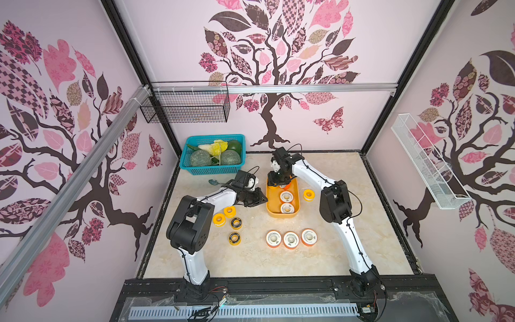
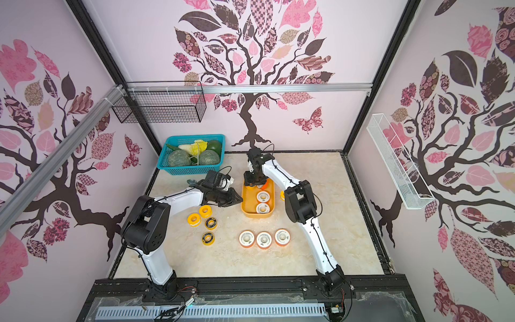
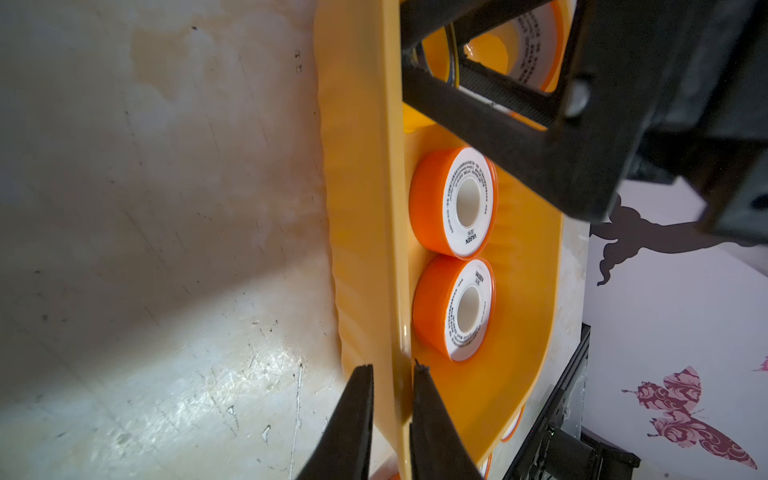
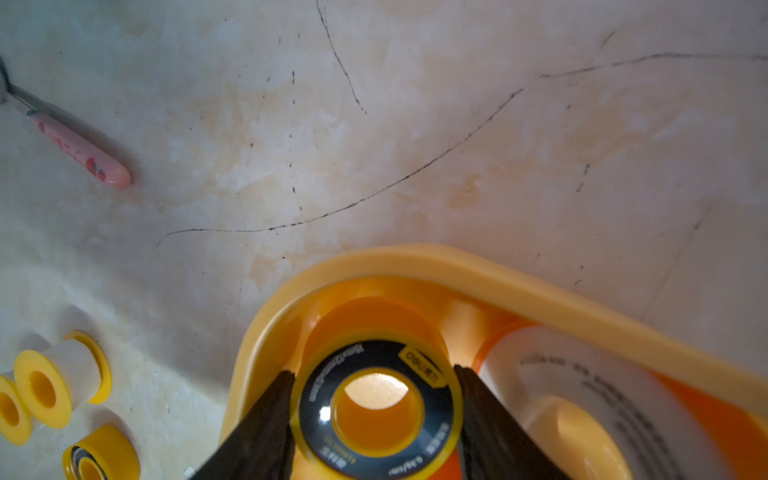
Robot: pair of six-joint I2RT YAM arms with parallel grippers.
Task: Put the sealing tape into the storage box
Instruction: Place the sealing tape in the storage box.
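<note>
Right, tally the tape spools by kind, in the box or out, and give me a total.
Orange-rimmed white-faced spools: 6 (3 in the storage box)
Plain yellow spools: 3
Yellow black-faced spools: 3 (1 between the right gripper's fingers)
Total: 12

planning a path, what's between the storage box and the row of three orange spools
Only bare tabletop lies between the storage box and the three orange spools, seen in both top views.
</note>
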